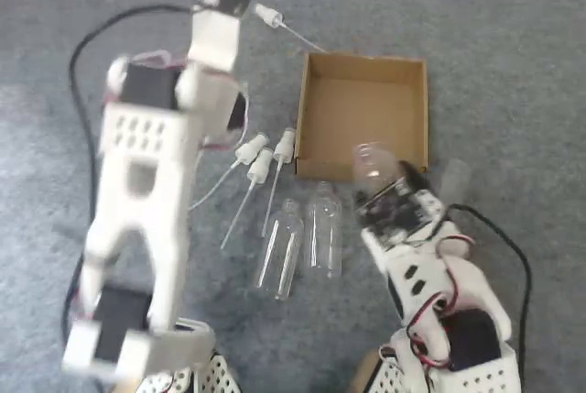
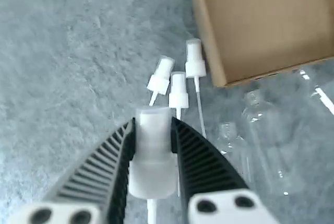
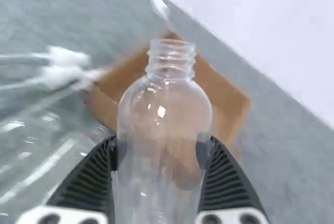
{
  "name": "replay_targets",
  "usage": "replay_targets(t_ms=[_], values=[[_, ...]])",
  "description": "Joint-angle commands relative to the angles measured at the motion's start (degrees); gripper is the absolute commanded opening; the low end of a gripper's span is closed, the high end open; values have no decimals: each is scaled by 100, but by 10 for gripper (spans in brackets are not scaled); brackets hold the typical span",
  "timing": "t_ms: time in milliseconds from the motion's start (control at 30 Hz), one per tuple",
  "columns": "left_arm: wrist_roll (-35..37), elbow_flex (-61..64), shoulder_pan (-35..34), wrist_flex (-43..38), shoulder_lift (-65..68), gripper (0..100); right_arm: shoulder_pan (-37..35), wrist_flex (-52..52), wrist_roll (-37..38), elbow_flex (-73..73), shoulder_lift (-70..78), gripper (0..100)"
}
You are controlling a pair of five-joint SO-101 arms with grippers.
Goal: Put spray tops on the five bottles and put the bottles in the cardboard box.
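Observation:
My left gripper (image 2: pixel 152 126) is shut on a white spray top (image 2: pixel 152 156), held above the grey carpet. Three more spray tops (image 2: pixel 178 91) lie below it beside the cardboard box (image 2: pixel 209 41); from the high view they are left of the box (image 1: pixel 261 164). My right gripper (image 3: pixel 162 148) is shut on a clear, uncapped bottle (image 3: pixel 164 109), held upright. From above, that bottle (image 1: pixel 374 166) is at the box's (image 1: pixel 364 61) near edge, over my right gripper (image 1: pixel 392 196). Two clear bottles (image 1: pixel 281 248) (image 1: pixel 322 228) lie on the carpet in front of the box.
Another spray top (image 1: pixel 268 16) lies beyond the box's far left corner. A faint clear bottle (image 1: pixel 452 174) lies right of the box. The left arm's white body (image 1: pixel 146 182) rises over the table's left side. Cables trail from both arms.

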Motion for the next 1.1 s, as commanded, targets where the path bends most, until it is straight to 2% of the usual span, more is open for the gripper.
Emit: replay_targets(t_ms=[0, 200, 300, 433, 533, 700, 833, 933, 1067], values=[[360, 743, 79, -536, -1855, 12, -321, -418, -422, -501, 963, 6], [624, 1349, 62, -1310, -2971, 12, -716, -1402, -1336, -1407, 2879, 6], [1301, 1675, 35, -1952, -3429, 12, -1341, -1833, -1231, -1538, 3591, 6], [1934, 2290, 26, -2980, -4132, 12, -2237, -1921, -1143, -1468, 4136, 6], [2215, 2800, -255, -3789, -4686, 12, -2686, -1930, -1143, -1336, 4136, 6], [2602, 3679, -844, -5046, -5389, 12, -2967, -2009, -1169, -949, 3732, 6], [3095, 4620, -853, -5811, -5670, 12, -3169, -2519, -1160, -334, 3108, 6], [3147, 5244, -888, -6462, -5723, 12, -3160, -2554, -1160, -62, 2633, 6], [3156, 5578, -747, -6664, -5732, 12, -3152, -2554, -1152, 167, 2202, 6]])
